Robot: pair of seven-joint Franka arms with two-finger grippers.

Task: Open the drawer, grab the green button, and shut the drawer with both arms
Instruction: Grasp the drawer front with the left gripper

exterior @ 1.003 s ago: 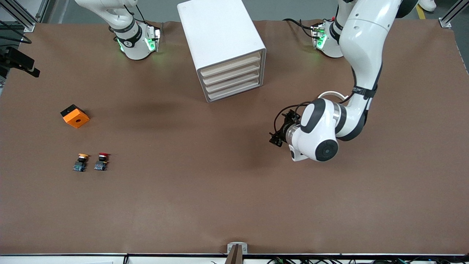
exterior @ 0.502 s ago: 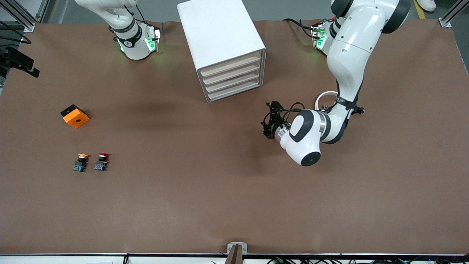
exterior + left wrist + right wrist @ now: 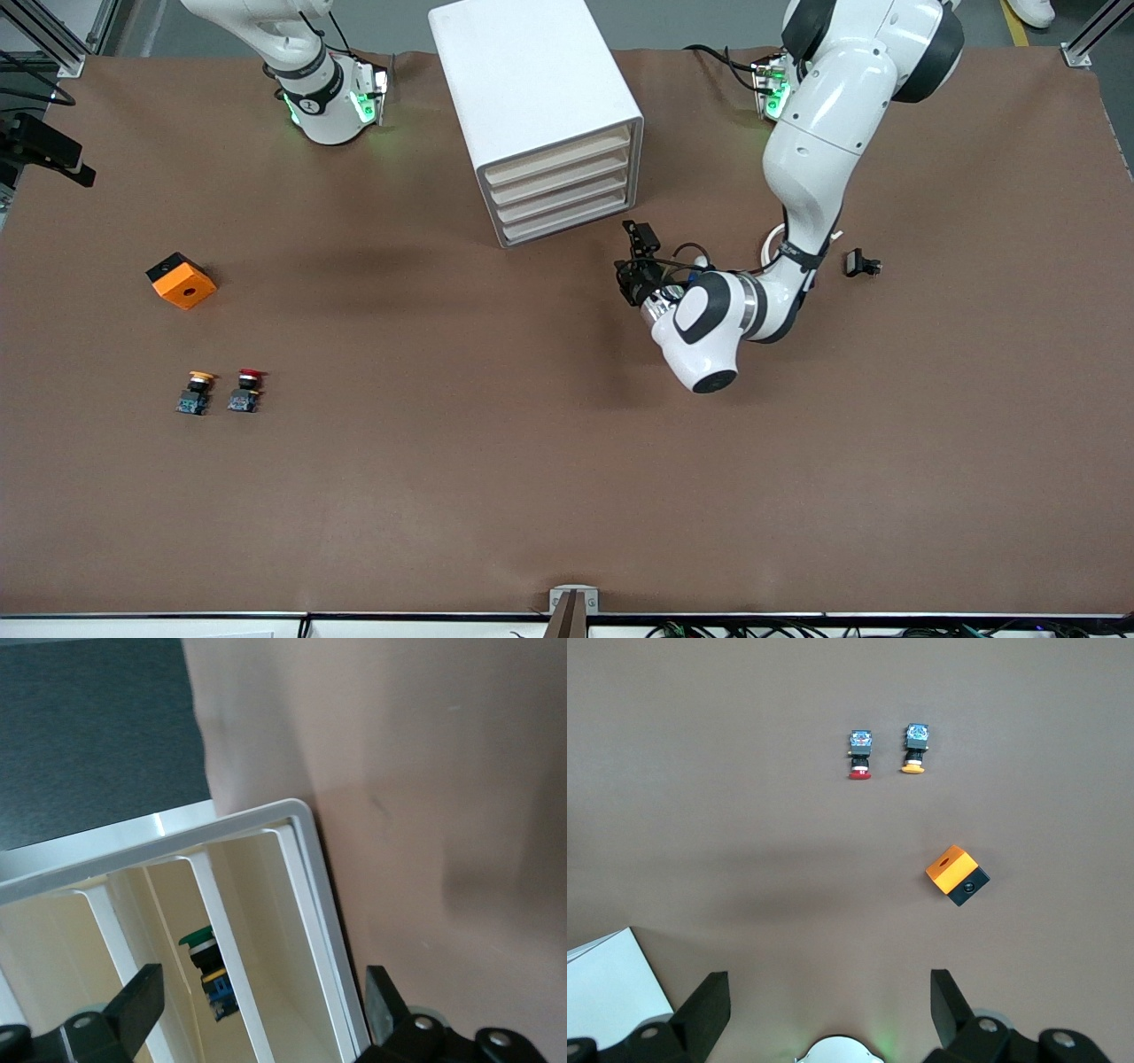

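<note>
Toward the right arm's end of the table (image 3: 567, 496), nearer the camera edge, stand a yellow button (image 3: 195, 392) and a red button (image 3: 244, 391), with an orange cube (image 3: 182, 280) farther back; no writing is readable. The left gripper (image 3: 640, 261), fingers spread and empty, hovers just in front of the cabinet (image 3: 539, 115), by the bottom drawer (image 3: 567, 223). Through the cabinet's fronts the left wrist view shows the green button (image 3: 209, 970) inside, while the right gripper (image 3: 828, 1014), released, waits high above the table.

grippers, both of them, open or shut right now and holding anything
Left gripper: jaws open, holding nothing, by the white four-drawer cabinet.
Right gripper: jaws open, holding nothing, waiting.
</note>
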